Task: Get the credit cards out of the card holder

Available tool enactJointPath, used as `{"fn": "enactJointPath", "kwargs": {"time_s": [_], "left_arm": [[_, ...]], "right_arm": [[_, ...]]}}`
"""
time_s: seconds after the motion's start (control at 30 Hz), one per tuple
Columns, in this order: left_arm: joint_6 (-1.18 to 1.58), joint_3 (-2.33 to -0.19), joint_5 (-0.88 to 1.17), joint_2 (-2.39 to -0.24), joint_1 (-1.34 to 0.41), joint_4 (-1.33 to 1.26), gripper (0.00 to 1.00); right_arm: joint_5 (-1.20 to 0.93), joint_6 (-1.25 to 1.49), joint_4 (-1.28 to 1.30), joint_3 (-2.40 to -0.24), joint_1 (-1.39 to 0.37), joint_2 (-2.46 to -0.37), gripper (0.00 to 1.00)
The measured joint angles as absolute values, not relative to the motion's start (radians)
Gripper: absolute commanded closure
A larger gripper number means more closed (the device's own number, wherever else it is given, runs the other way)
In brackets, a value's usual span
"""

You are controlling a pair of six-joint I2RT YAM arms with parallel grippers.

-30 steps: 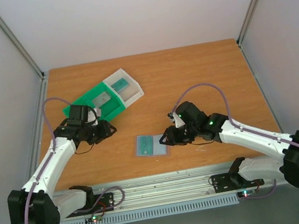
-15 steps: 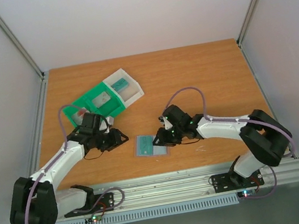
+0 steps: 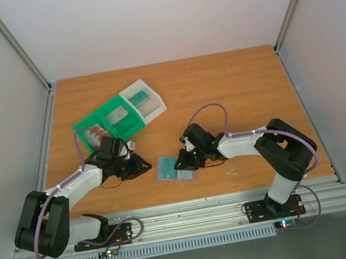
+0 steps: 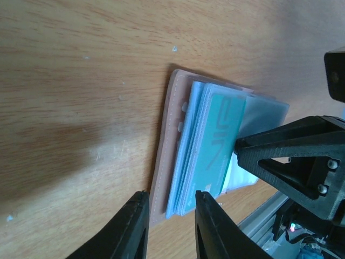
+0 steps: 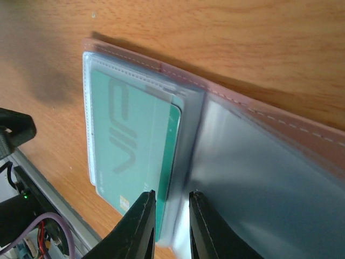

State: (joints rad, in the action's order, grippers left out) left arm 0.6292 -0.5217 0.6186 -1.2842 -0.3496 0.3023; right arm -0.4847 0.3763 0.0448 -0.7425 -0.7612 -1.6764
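Note:
The card holder (image 3: 175, 168) lies open and flat near the table's front edge. It has a pinkish outer cover (image 4: 161, 162) and clear sleeves. A teal credit card (image 5: 135, 135) marked VIP sits in the top sleeve of its left half (image 4: 218, 135). My left gripper (image 3: 146, 167) is low, just left of the holder and apart from it. It is open, and its tips (image 4: 171, 195) frame the holder's near corner. My right gripper (image 3: 180, 163) hovers over the holder's middle, open by a narrow gap. The teal card's inner edge and the sleeve fold (image 5: 186, 162) lie below its tips (image 5: 171, 195).
A green-and-white compartment tray (image 3: 133, 119) stands at the back left, with a teal card (image 3: 140, 97) in its white part and a pale card (image 3: 116, 115) in the green part. The aluminium rail (image 3: 194, 215) runs just in front of the holder.
The left gripper came down from beside the tray to the holder's left side. The right gripper slid left over the holder. Both pairs of jaws narrowed.

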Motion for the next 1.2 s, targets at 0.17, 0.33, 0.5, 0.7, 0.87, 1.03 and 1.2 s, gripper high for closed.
{"fn": "enactJointPath", "kwargs": {"time_s": [0.17,0.33,0.5,0.7,0.87,1.03,1.2], "left_arm": [[0.633,-0.517,0.626,-1.324,-0.352,0.267,0.81],[0.638,-0.505,0.632,-1.343,-0.362,0.241,0.81],[0.643,-0.502,0.636,-1.343,-0.366,0.231,0.81],[0.648,-0.501,0.641,-1.343,-0.371,0.222,0.81],[0.659,-0.501,0.641,-1.343,-0.390,0.215,0.81],[0.674,-0.501,0.636,-1.343,-0.430,0.216,0.81],[0.697,-0.501,0.608,-1.335,-0.467,0.216,0.79]], "right_arm": [[-0.492,0.377,0.025,-0.751,-0.761,-1.697,0.82],[-0.498,0.378,0.009,-0.753,-0.761,-1.713,0.89],[-0.498,0.378,0.007,-0.753,-0.761,-1.716,0.94],[-0.497,0.375,0.007,-0.753,-0.761,-1.716,0.96],[-0.491,0.361,0.011,-0.753,-0.761,-1.713,0.97],[-0.473,0.350,0.038,-0.752,-0.761,-1.697,0.97],[-0.459,0.358,0.045,-0.741,-0.761,-1.674,0.88]]}}
